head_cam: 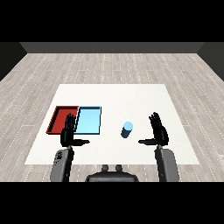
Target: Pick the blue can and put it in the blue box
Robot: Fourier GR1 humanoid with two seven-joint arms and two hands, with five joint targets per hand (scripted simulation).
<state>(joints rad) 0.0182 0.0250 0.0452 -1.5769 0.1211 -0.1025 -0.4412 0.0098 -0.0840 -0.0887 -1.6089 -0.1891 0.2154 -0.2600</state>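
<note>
A blue can (127, 130) stands upright on the white table (131, 96), right of the middle. The light blue tray (89, 120) lies to its left, side by side with the red tray (62, 118). My right hand (159, 130) is raised to the right of the can, fingers straight, thumb pointing toward the can, with a gap between them. My left hand (68, 131) hovers over the near edge where the two trays meet, fingers straight, holding nothing.
Both trays hold nothing that I can see. The table's far half and right side are bare white surface. Grey plank floor surrounds the table.
</note>
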